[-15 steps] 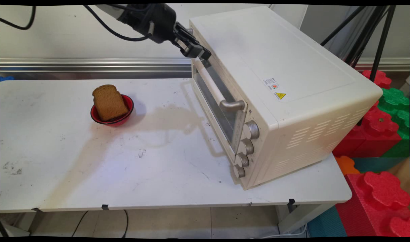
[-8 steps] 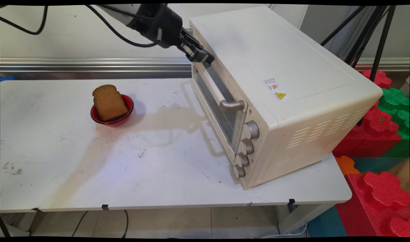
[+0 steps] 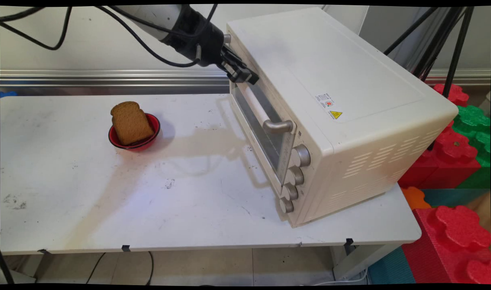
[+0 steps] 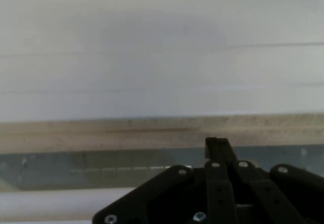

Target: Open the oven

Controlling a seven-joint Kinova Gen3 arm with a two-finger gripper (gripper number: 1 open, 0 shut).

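Jaws [image 3: 245,76] look clenched, pressed against toaster oven [image 3: 330,104] door's top edge; oven's long axis runs near-to-far.

oven [image 3: 334,80]: cream-white, grey knobs, yellow warning sticker on top, slotted vents on its side | handle [image 3: 258,108]: white bar, grey ends | gripper [image 3: 245,75]: black | bowl [image 3: 137,135]: red, dark rim | bread [image 3: 129,121]: brown | table [image 3: 108,209]: white, dark scuffs | blocks [image 3: 454,225]: red, green, orange beyond the table's right edge
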